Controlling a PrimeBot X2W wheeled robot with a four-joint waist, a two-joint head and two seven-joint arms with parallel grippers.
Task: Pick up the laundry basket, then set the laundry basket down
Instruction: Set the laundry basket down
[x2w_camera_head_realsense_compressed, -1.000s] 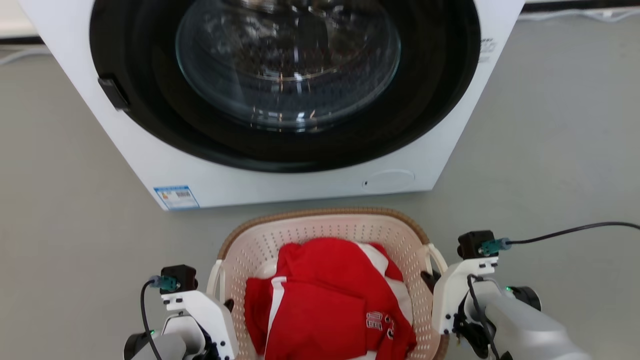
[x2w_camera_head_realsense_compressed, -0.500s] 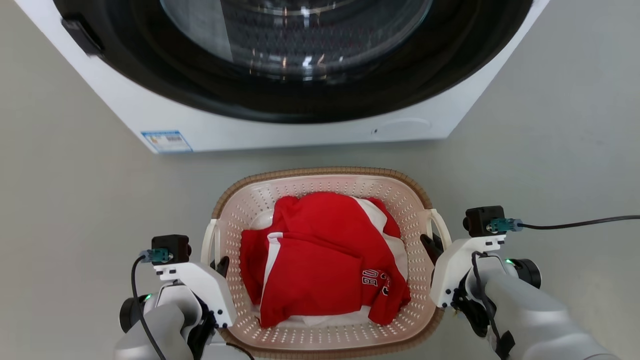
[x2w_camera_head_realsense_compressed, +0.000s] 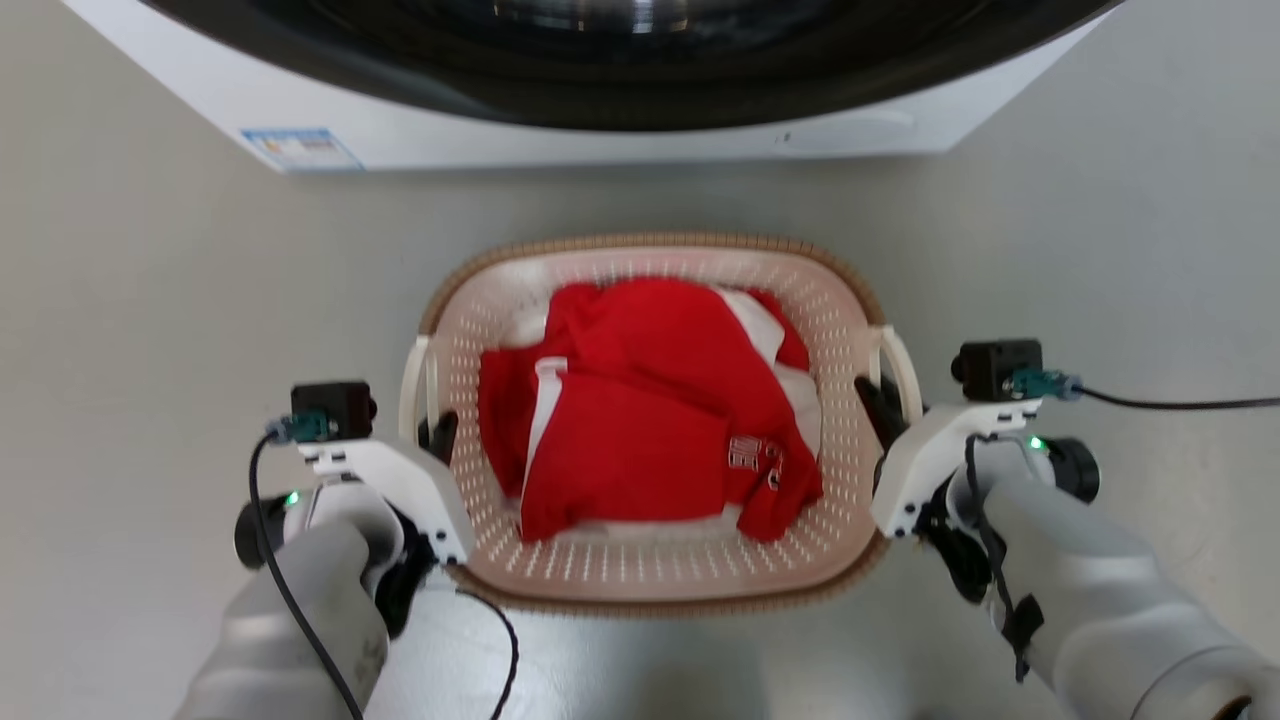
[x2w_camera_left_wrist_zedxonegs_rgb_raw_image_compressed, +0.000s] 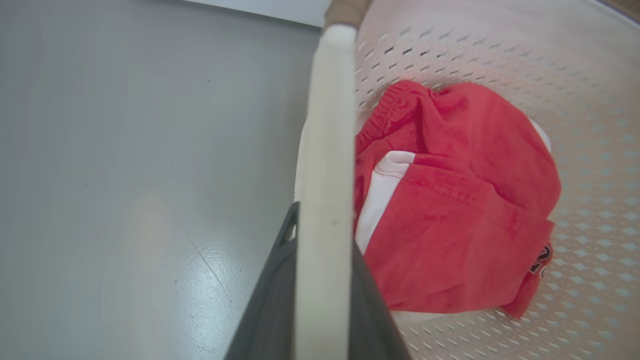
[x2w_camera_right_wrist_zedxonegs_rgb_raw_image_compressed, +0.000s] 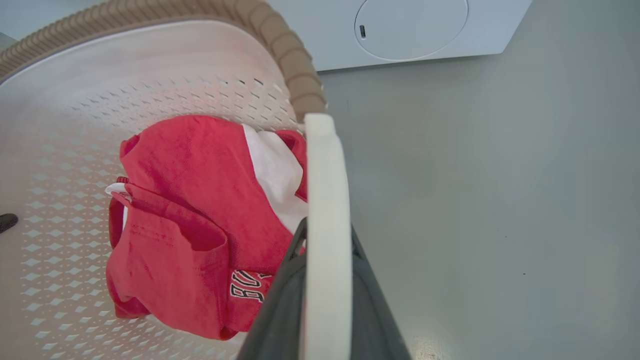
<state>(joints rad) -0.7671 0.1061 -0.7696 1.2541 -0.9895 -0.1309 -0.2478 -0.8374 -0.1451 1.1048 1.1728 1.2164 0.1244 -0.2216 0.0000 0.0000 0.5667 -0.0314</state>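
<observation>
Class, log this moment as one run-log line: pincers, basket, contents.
laundry basket: holds red-and-white garment | left pincer: shut on left handle | right pincer: shut on right handle | washing machine: beyond basket

red garment (x2w_camera_right_wrist_zedxonegs_rgb_raw_image_compressed: 200, 210) reads "bo"; washing machine (x2w_camera_head_realsense_compressed: 620, 140) blue label (x2w_camera_head_realsense_compressed: 300, 148) illegible

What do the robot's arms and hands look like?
The left arm and right arm are smooth, rounded, silvery grey. Each ends in a white angular wrist piece with two long dark fingers: the left gripper and right gripper. On each wrist sits a small black camera box with a teal plug and a black cable, and a tiny green light glows.
</observation>
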